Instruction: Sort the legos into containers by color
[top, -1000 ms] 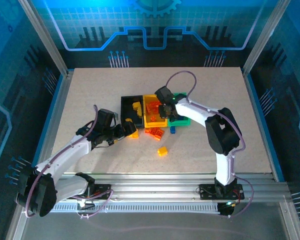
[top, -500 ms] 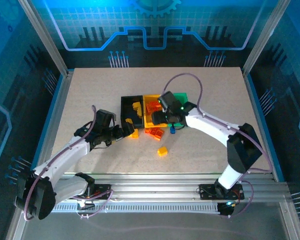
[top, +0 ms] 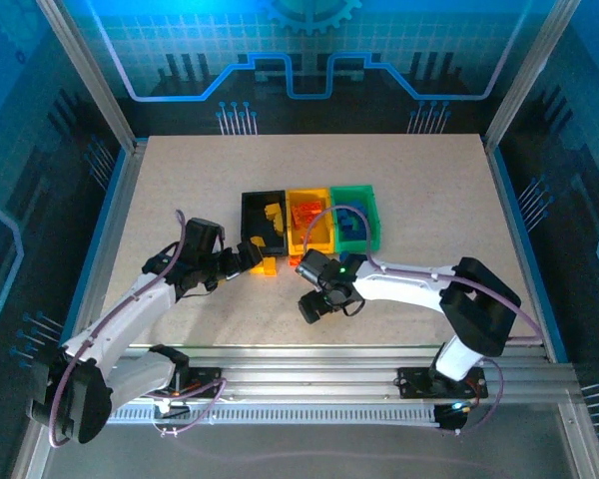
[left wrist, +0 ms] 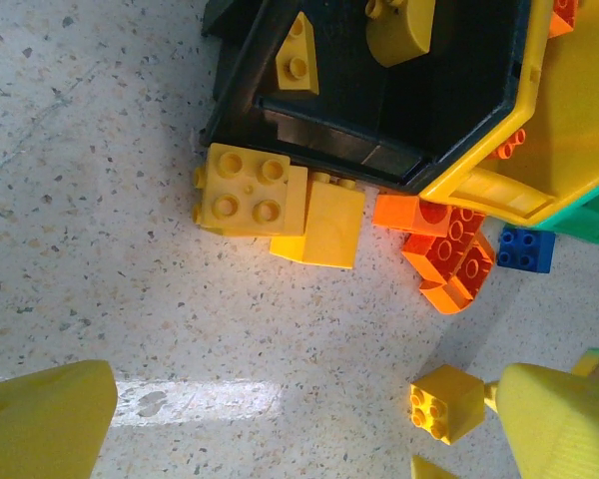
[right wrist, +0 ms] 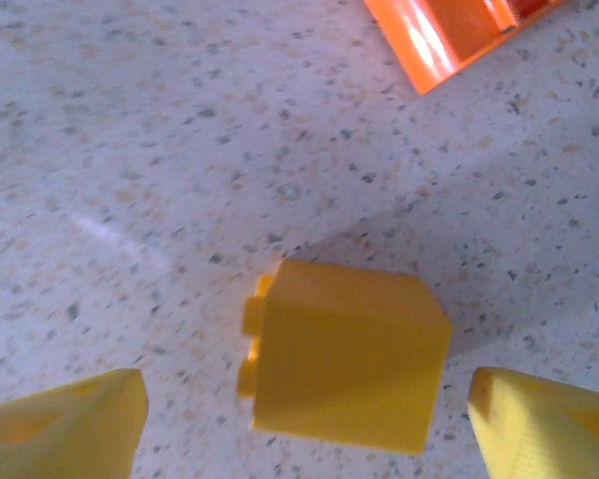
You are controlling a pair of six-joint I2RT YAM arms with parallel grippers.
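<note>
Right gripper (right wrist: pixel 299 424) is hanging wide open, and I'm looking at its yellow fingertips (right wrist: pixel 65 419) spread either side of a small yellow plastic studded brick (right wrist: pixel 344 354). The brick is lying tipped on the speckled tabletop (right wrist: pixel 130 150) with its studs facing sideways. Neither pad is touching it, far as I can tell. An orange-red plastic piece (right wrist: pixel 449 35) is lying just beyond.

Left gripper (left wrist: pixel 299 429) is spread open too and holding nothing. It's hovering over the loose pile against the black plastic bin (left wrist: pixel 329 140): a yellow four-stud brick (left wrist: pixel 250 190) touching a smooth yellow sloped piece (left wrist: pixel 324 225), then some orange-red bricks (left wrist: pixel 449 259) and one little blue brick (left wrist: pixel 524 249).

So I'm reckoning we're mid-pick on that lone yellow one. From overhead, the yellows are going in the black bin, reds in the yellow bin (top: pixel 311 245) and blues in the green bin (top: pixel 371 215). Next I'm thinking: drop lower, squeeze the flat sides rather than the studs, then carry it to the black bin while minding the left arm parked there.
</note>
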